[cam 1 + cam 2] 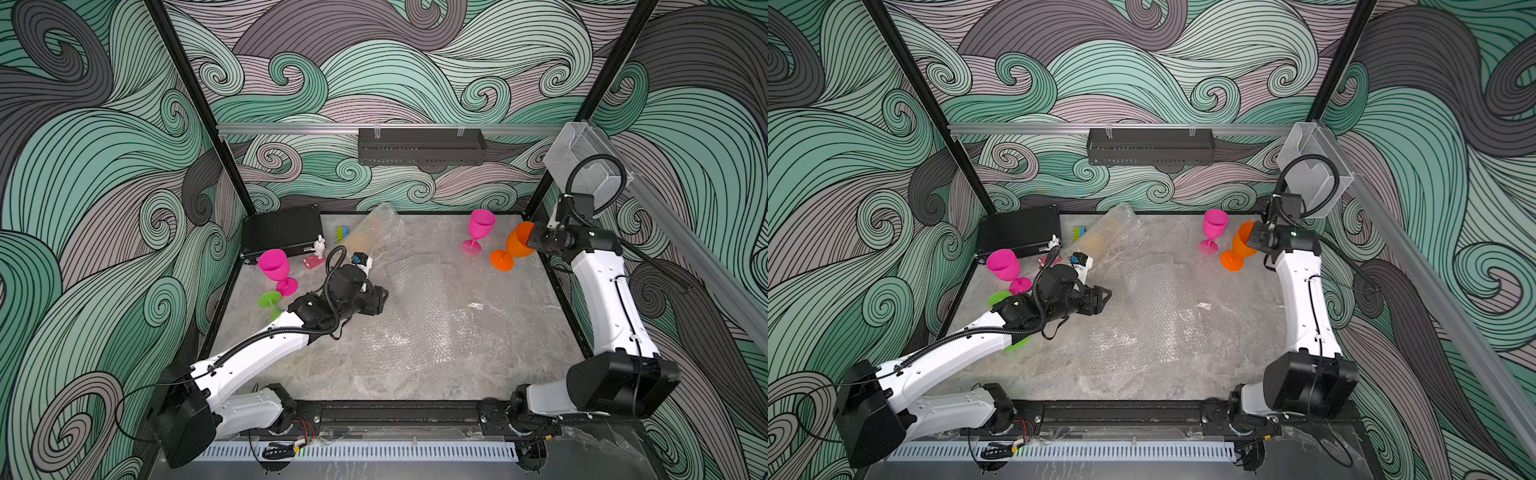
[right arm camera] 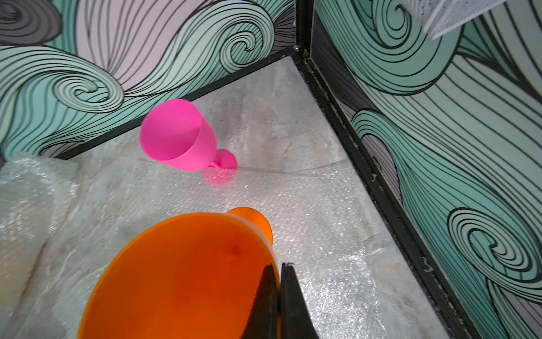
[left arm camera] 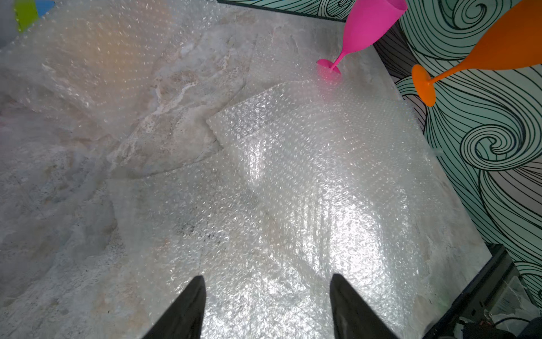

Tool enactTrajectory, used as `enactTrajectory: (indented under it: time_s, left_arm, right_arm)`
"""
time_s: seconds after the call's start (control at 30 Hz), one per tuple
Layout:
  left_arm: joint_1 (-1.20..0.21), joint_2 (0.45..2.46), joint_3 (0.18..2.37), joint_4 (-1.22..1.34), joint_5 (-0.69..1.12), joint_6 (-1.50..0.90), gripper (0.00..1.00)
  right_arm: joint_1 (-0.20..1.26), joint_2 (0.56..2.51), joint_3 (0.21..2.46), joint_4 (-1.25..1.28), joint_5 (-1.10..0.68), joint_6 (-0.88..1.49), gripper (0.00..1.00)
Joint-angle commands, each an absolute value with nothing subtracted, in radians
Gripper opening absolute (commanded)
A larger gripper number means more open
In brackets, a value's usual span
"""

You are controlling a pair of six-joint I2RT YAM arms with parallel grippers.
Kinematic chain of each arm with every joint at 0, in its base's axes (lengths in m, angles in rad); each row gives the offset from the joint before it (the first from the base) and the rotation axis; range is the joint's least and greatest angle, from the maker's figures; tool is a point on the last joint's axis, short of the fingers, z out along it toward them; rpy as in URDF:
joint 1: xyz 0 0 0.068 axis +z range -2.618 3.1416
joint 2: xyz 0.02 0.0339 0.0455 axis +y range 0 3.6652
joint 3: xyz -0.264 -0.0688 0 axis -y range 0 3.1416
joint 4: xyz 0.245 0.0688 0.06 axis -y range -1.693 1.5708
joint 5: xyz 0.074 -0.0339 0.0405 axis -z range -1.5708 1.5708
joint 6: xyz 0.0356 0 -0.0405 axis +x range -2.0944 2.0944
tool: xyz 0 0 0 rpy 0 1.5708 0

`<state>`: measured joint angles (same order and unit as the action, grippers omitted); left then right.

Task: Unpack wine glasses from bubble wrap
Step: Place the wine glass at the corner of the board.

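In both top views the leftmost goblet is the lime green goblet (image 1: pixel 269 299), lying on its side on the table (image 1: pixel 374 382). Its foot points toward the back and its long axis runs toward the front. The left arm (image 1: pixel 266 349) crosses above it and hides the stem and most of the cup. Just beside its foot, the left-side magenta goblet (image 1: pixel 274 266) stands upright, mouth up, in front of a black case (image 1: pixel 282 235).

Next come a rabbit figurine (image 1: pixel 319 247) and a green-and-blue block (image 1: pixel 341 233). After them a bubble wrap sleeve (image 1: pixel 374 228) lies slantwise, one end raised near the back wall. A warm yellowish tint shows through it, but what is inside cannot be told.

The left gripper (image 3: pixel 267 277) hangs over the middle of the table with its jaws spread wide and nothing between them. It points across the flat bubble wrap sheets (image 1: pixel 436 316), which overlap one another and cover the centre and right of the table.

Near the back on the right, the right-side magenta goblet (image 1: pixel 480 228) stands upright, its foot at the edge of a sheet. Just beside it, the orange goblet (image 1: pixel 515 245) is tilted, foot low toward the front left and mouth up toward the right arm. The right gripper (image 2: pixel 278 265) pinches its rim, one finger inside the cup and one outside. Whether its foot touches the table cannot be told.
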<state>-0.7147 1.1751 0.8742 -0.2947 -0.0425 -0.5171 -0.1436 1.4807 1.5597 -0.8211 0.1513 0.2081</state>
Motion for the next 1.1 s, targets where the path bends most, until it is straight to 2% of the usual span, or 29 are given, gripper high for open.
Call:
enactTrajectory:
  time_s: [0.0, 0.3, 0.67, 1.07]
  left_arm:
    - [-0.679, 1.174, 0.882, -0.302, 0.002, -0.545, 0.66]
    - [-0.612, 1.216, 0.913, -0.310, 0.042, -0.542, 0.66]
    - [-0.548, 1.262, 0.948, -0.328, 0.071, -0.539, 0.65]
    - [-0.532, 1.295, 0.975, -0.341, 0.078, -0.539, 0.65]
  right_arm:
    - [-0.145, 1.563, 1.622, -0.808, 0.259, 0.175, 0.00]
    - [-0.131, 1.825, 1.859, -0.769, 0.331, 0.152, 0.00]
    - [-0.165, 2.118, 2.146, -0.812, 0.235, 0.173, 0.00]
    - [-0.170, 2.221, 2.183, -0.848, 0.219, 0.167, 0.00]
